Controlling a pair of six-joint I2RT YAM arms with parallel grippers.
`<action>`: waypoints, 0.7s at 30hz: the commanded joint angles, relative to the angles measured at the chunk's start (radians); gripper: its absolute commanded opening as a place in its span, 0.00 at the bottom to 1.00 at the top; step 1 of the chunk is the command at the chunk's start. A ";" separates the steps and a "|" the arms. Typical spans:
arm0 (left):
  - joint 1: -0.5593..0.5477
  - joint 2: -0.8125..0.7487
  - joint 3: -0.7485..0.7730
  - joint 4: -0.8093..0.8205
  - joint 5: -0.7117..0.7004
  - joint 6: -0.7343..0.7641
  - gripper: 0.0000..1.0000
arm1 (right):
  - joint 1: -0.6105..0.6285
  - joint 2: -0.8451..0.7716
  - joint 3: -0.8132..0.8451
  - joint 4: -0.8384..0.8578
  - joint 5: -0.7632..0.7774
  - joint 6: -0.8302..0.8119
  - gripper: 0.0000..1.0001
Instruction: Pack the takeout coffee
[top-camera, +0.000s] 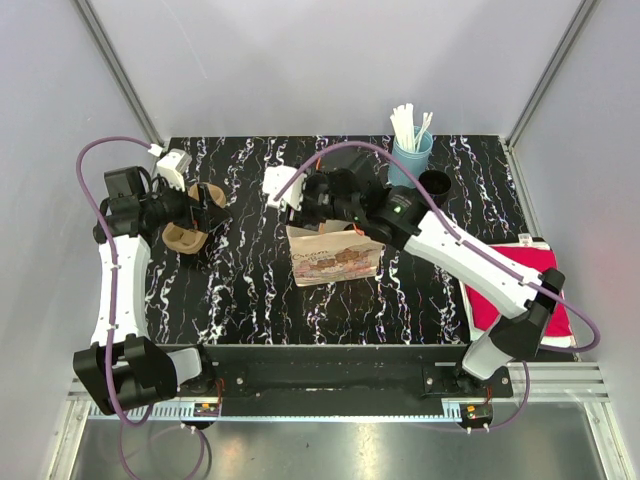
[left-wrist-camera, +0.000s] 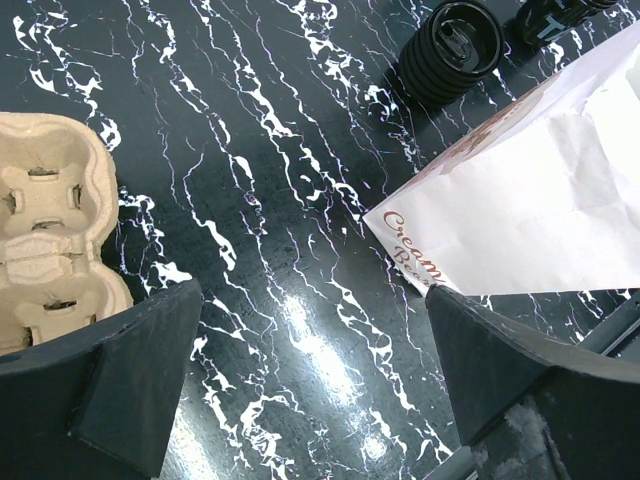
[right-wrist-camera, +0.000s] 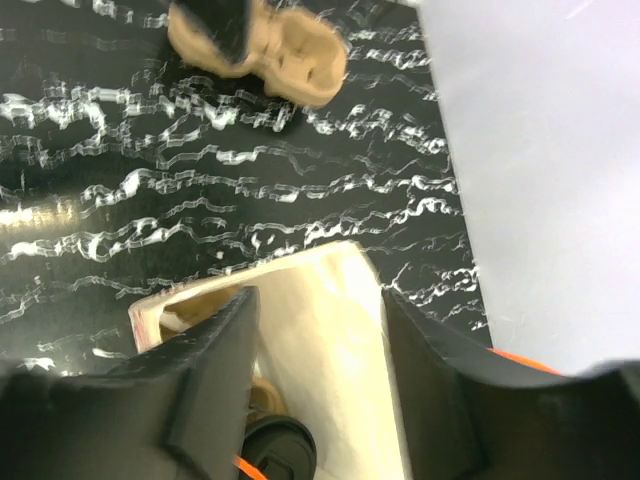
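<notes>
Pale walls (top-camera: 300, 60) enclose a black, white-veined counter (top-camera: 250, 300). The paper bag (top-camera: 335, 262) sits directly under the right tool (right-wrist-camera: 318, 380), whose jaws are parted over its mouth, gripping nothing. The left tool (left-wrist-camera: 310, 400) gapes wide, empty, the cardboard cup carrier (left-wrist-camera: 45, 240) just beside one finger.

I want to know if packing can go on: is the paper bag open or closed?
Open. The right wrist view looks down into the spread mouth of the paper bag, with a dark round thing inside.
</notes>
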 joint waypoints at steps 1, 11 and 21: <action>0.005 -0.006 -0.010 0.051 0.044 -0.004 0.99 | 0.003 -0.008 0.137 -0.035 0.035 0.045 0.70; 0.007 -0.016 -0.007 0.054 0.071 -0.011 0.99 | 0.004 -0.048 0.237 -0.124 0.119 0.084 1.00; 0.007 -0.061 -0.014 0.091 0.042 -0.048 0.99 | -0.086 -0.135 0.200 -0.055 0.314 0.094 1.00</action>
